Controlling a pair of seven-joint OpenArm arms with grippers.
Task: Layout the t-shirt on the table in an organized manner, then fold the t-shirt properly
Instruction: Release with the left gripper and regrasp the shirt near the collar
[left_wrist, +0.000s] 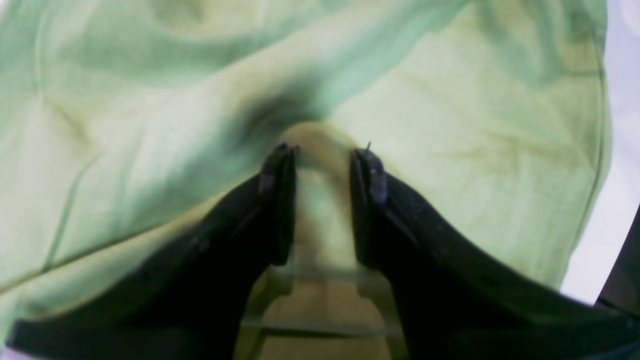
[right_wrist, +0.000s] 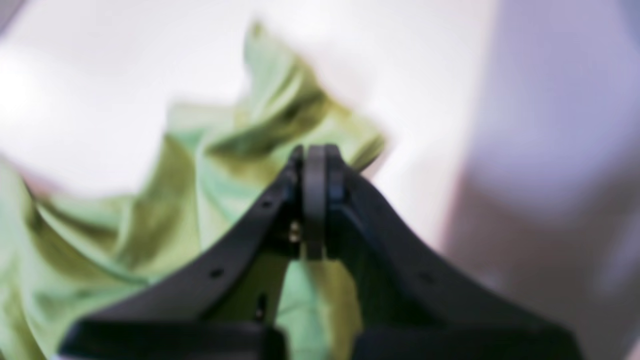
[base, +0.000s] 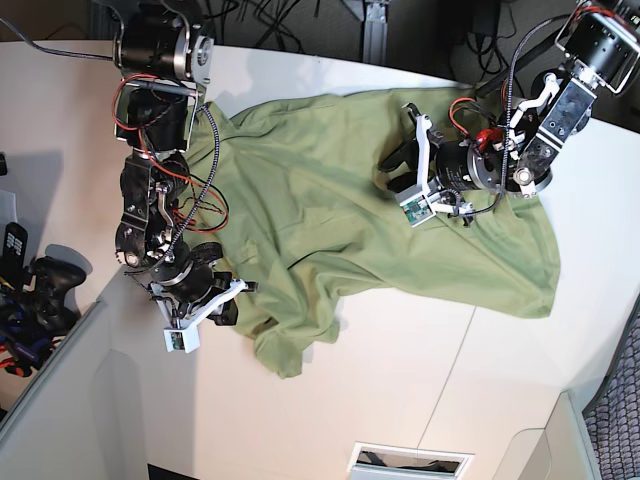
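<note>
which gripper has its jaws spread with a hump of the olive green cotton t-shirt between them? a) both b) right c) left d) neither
c: the left gripper stands with its jaws apart over a raised fold of the olive green cotton t-shirt, while the right gripper has its jaws pressed together.

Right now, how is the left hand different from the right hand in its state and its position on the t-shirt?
The left hand has its fingers apart with a ridge of t-shirt between them; the right hand is shut. The left hand is over the middle of the shirt; the right hand is at its edge near the table border. Both are black and both meet the cloth.
</note>
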